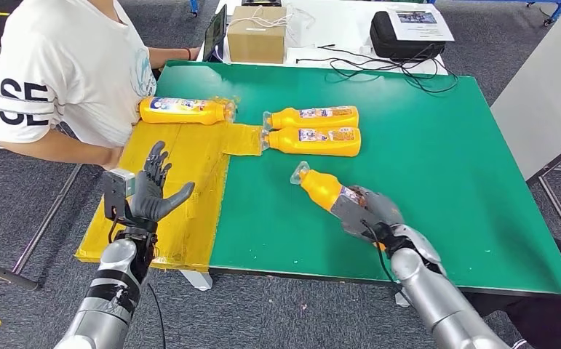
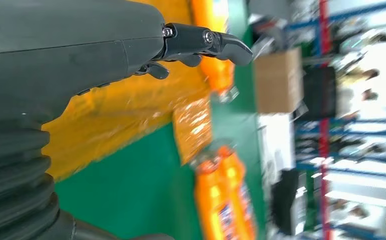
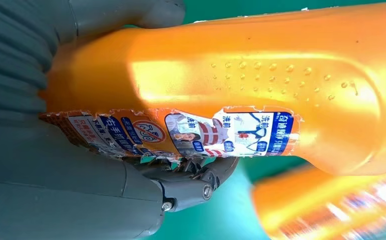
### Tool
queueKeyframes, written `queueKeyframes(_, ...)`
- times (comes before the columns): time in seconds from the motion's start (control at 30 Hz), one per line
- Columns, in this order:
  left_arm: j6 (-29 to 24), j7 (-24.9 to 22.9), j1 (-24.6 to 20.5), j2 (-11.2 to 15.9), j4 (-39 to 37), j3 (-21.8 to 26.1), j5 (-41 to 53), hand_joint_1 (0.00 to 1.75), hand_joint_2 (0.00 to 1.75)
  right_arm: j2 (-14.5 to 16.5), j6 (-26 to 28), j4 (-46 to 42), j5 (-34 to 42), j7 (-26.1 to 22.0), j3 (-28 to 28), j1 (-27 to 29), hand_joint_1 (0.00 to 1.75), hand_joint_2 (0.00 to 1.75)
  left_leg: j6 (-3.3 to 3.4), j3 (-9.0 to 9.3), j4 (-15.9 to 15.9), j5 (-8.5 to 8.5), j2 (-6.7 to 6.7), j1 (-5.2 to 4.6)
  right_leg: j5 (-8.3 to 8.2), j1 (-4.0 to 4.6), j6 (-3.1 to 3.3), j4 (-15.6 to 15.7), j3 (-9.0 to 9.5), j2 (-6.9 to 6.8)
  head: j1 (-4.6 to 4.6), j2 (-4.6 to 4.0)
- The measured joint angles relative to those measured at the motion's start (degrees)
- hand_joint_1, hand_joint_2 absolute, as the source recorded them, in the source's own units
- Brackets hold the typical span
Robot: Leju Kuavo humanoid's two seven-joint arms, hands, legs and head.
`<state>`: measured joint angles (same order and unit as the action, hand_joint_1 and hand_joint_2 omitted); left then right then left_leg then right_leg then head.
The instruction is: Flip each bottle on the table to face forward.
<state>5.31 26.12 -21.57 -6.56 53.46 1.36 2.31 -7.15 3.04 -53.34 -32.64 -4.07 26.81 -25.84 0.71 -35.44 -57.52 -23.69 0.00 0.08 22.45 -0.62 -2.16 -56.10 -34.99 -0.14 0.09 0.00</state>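
Observation:
My right hand point(image 1: 368, 211) grips an orange bottle point(image 1: 322, 187) by its base, the clear cap pointing up-left over the green table; close up, the held bottle point(image 3: 261, 75) shows a torn label. Two orange bottles point(image 1: 313, 116) point(image 1: 312, 139) lie side by side at the table's middle, labels up, caps to the left. A further orange bottle point(image 1: 184, 110) lies on the yellow mat point(image 1: 190, 196) near a person. My left hand point(image 1: 152, 190) hovers open above the mat with fingers spread; its fingers point(image 2: 206, 42) hold nothing.
A person in a white shirt point(image 1: 66, 65) sits at the table's left edge, an arm resting by the mat. A cardboard box point(image 1: 256, 33), a black case point(image 1: 401, 36) and cables lie behind the green table point(image 1: 444, 167). A grey table point(image 1: 546, 94) stands to the right.

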Motion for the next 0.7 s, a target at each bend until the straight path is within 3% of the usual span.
queueKeyframes(0.13, 0.3, -2.1, -1.6, -0.2, -3.2, -2.4, 0.8, 0.00, 1.75, 7.5, 6.3, 0.1, 1.7, -2.5, -1.7, 1.3, 1.75, 1.75, -0.04, -0.09, 0.0, 0.04, 0.05, 0.05, 0.00, 0.05, 0.01, -0.1, -0.18, 0.06, -0.03, 0.00)
queueKeyframes(0.3, 2.6, -3.1, -3.7, -0.7, -5.7, -4.4, -0.3, 0.00, 1.75, 13.6, 9.3, 0.1, 3.7, -7.0, -2.6, 0.6, 1.75, 1.75, -0.06, -0.26, 0.0, 0.07, 0.02, 0.07, 0.02, 0.04, 0.02, -0.1, -0.28, 0.05, 0.00, 0.00)
queueKeyframes(0.7, 8.8, -5.9, -5.7, -1.4, -7.8, -8.2, -3.1, 0.00, 1.75, 19.8, 11.3, -1.0, 5.9, -13.3, -2.8, 0.1, 1.75, 1.75, -0.02, -0.33, 0.0, 0.03, -0.04, 0.00, 0.03, -0.02, 0.01, 0.0, -0.31, 0.04, 0.00, 0.00)
